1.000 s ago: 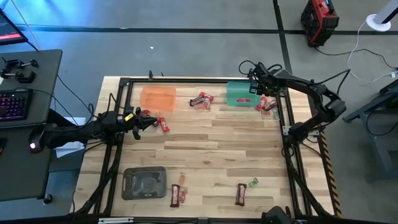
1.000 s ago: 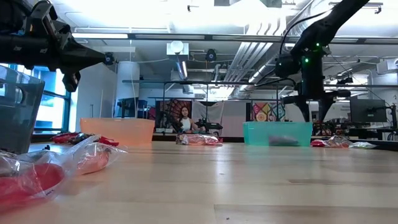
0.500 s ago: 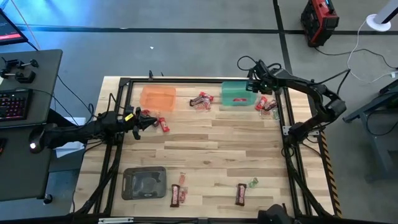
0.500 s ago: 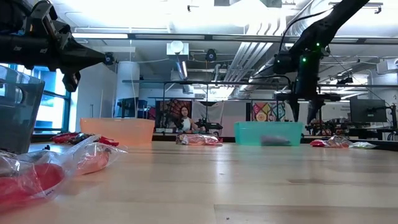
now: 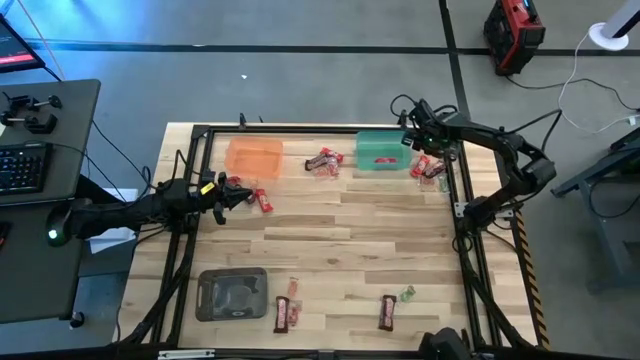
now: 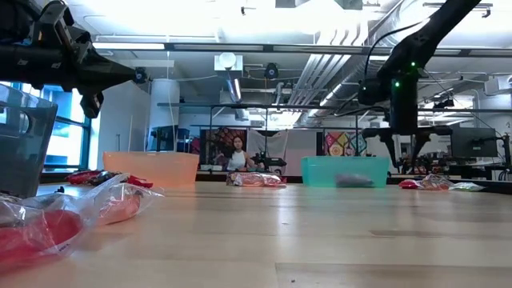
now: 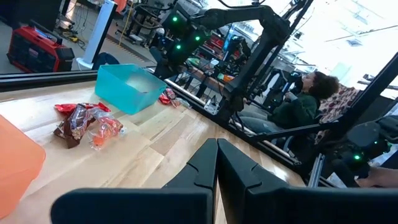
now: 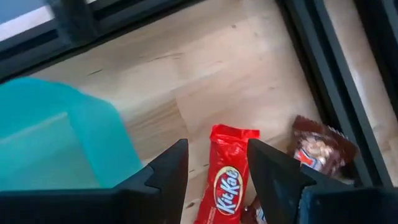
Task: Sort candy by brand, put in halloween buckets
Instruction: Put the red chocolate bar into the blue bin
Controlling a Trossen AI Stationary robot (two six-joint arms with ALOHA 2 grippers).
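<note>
Right gripper (image 8: 214, 163), jaws open, is hovering over red KitKat wrapper (image 8: 225, 177) at worktop's 2 o'clock beside translucent green tub (image 5: 381, 150), lining up a pick; left gripper (image 7: 216, 163), jaws closed, is waiting at 9 o'clock.

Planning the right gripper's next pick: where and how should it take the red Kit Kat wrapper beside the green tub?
Grip the flat red Kit Kat wrapper across its narrow middle, descending from above. It lies flat, lengthwise between the open right gripper fingers, clear of the translucent green plastic tub.

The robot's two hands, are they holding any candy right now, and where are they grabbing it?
Nothing is held. The right gripper hangs open above a red KitKat near the green bucket. The left gripper is shut and empty.
</note>
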